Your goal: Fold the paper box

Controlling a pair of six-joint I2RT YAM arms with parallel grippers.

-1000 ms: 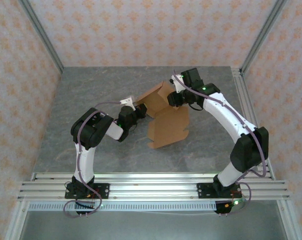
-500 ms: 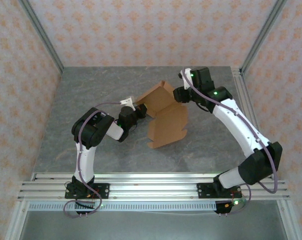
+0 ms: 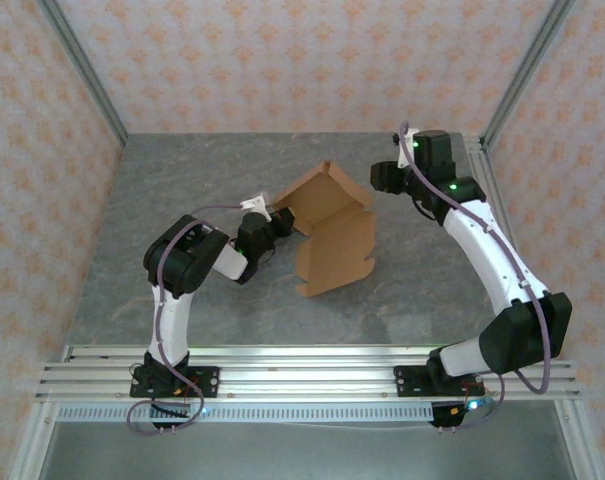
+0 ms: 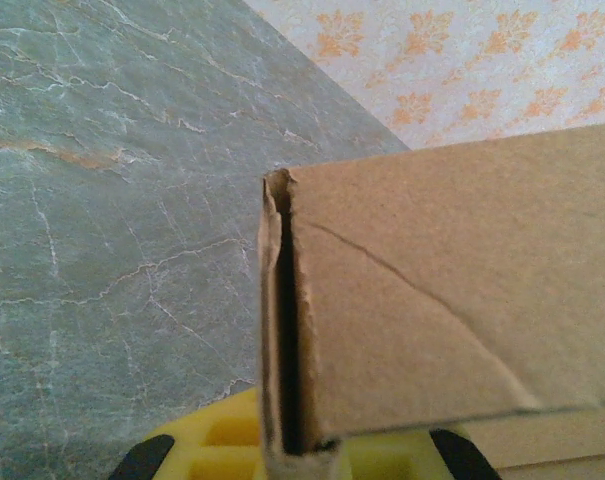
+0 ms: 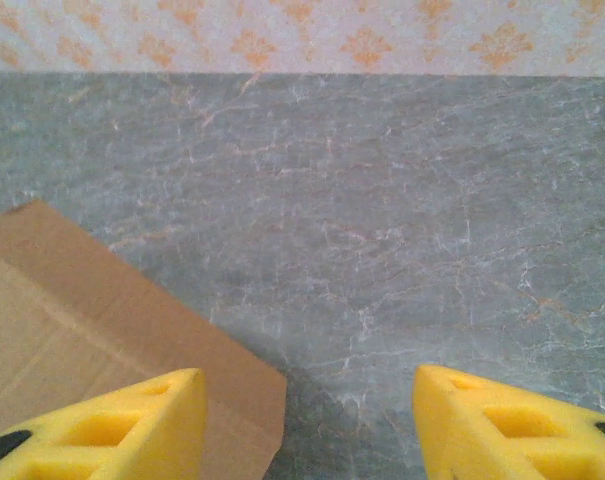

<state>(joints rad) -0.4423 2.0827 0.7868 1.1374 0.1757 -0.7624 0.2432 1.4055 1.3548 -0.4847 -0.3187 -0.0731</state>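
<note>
One flap of the box (image 3: 337, 240) is up; my left jaws pinch its edge, right jaws gape empty at two o'clock (most folds remain, I'd say).

Tan-brown paper box (image 3: 332, 235) on grey marbled bench (image 3: 162, 190)
We see pale veins, some faintly orange, across the bench; the walls (image 3: 282, 60) are cream with orange floral motifs, and the right gripper (image 5: 307, 375) has yellow fingers (image 5: 132, 425).
</note>
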